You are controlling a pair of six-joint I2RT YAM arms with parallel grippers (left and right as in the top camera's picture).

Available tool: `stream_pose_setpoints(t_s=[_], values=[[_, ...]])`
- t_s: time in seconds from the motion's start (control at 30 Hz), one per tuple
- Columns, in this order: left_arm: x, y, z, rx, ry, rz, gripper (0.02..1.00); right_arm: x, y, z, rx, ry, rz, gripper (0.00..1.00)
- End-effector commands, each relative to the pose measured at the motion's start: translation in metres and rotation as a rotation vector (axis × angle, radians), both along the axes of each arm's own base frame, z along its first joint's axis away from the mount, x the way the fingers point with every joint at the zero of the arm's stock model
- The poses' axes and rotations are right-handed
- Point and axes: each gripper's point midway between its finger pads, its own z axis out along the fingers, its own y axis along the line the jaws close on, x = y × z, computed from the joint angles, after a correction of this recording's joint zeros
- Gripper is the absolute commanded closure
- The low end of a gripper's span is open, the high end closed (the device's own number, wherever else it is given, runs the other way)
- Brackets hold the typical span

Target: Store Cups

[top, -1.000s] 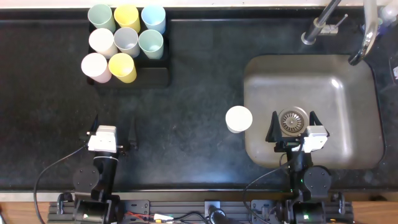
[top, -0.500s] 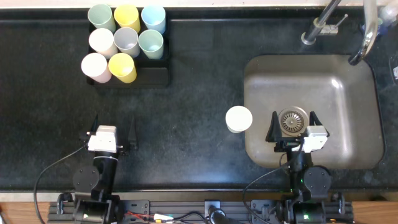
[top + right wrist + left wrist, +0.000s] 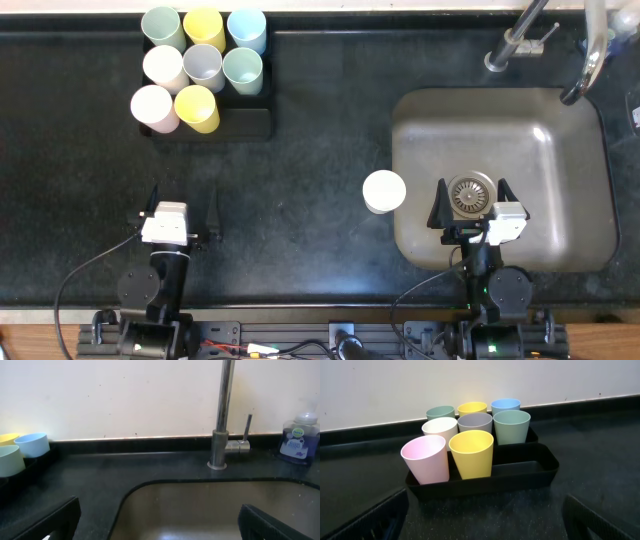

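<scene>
Pick seemingly unstarted: left gripper and right gripper rest jaws apart, and the white cup beside the right jaws needs straddling.

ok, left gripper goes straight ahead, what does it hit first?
Probably the pink and yellow cups in the front row of the tray. The height of the left gripper is hard to judge.

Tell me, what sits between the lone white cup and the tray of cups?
Nothing; the top view shows bare countertop between white cup and tray.
</scene>
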Motion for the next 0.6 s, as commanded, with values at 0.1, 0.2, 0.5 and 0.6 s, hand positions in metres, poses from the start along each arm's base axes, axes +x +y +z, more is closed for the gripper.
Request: stream_pose_setpoints(t_s=[0.1, 0.2, 0.5, 0.6], values=[[0.0, 0.0, 0.001, 0.021, -0.008, -0.006, 0.02, 0.0, 0.004, -0.003, 0.028, 0.0, 0.024, 0.005], [0.0, 0.0, 0.001, 0.021, -0.008, -0.006, 0.02, -0.003, 0.006, 0.017, 0.036, -0.029, 0.039, 0.003], [0.0, 0.0, 0.001, 0.021, -0.008, -0.006, 0.02, -0.001, 0.016, 0.1, 0.033, 0.317, 0.083, 0.003], [0.0, 0.0, 0.001, 0.021, -0.008, -0.006, 0.023, 0.009, 0.03, 0.105, 0.014, 0.568, 0.126, 0.003]])
